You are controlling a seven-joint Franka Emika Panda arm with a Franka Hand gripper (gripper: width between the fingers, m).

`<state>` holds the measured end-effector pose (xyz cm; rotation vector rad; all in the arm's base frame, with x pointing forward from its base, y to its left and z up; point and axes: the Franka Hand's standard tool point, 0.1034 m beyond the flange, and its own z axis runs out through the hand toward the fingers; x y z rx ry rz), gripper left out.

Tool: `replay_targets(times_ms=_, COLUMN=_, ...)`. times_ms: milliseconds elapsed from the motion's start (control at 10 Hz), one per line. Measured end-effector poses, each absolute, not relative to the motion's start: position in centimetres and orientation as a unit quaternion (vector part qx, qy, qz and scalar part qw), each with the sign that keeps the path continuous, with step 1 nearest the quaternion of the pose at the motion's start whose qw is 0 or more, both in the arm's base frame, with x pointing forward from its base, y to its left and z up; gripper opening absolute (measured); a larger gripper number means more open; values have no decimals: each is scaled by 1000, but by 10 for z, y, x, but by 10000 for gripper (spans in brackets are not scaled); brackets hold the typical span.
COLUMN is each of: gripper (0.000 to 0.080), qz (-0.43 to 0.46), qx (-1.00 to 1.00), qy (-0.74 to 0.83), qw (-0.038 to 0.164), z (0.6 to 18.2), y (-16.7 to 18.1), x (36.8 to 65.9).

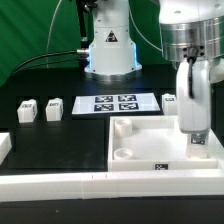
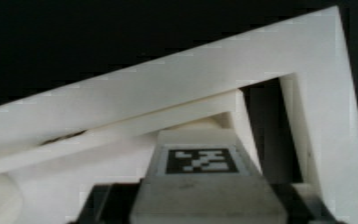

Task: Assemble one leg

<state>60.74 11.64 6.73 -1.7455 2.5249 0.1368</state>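
My gripper [image 1: 194,132] hangs at the exterior view's right, over the right part of the large white tray [image 1: 128,128]. It is shut on a leg [image 1: 198,142], a small white block with a square marker tag, held just above the tray's floor near its right rim. In the wrist view the leg [image 2: 201,160] sits between my dark fingers [image 2: 108,200], tag facing the camera, with my gripper [image 2: 202,208] closed on it. The tray's corner rim [image 2: 158,90] lies beyond it.
Two more legs [image 1: 27,109] [image 1: 54,107] stand on the black table at the exterior view's left, and another [image 1: 170,100] stands beside the marker board [image 1: 115,103]. The robot base [image 1: 108,50] is behind. A white wall [image 1: 60,185] runs along the front.
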Motion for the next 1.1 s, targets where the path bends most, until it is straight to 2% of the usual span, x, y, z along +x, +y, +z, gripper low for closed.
replay_targets(times_ms=500, gripper=300, qz=42, qx=-571, qy=819, qw=37, z=68, y=116, x=608)
replay_targets(times_ms=600, gripper=471, qz=42, qx=-572, qy=818, qw=37, z=68, y=116, x=608)
replay_targets(times_ms=700, gripper=471, qz=42, qx=-573, qy=818, qw=37, z=68, y=116, x=608)
replay_targets(times_ms=800, gripper=617, qz=42, qx=-573, qy=818, qw=37, z=68, y=116, x=608)
replay_targets(times_ms=1100, gripper=647, qz=42, qx=-574, qy=817, qw=37, z=68, y=116, x=608)
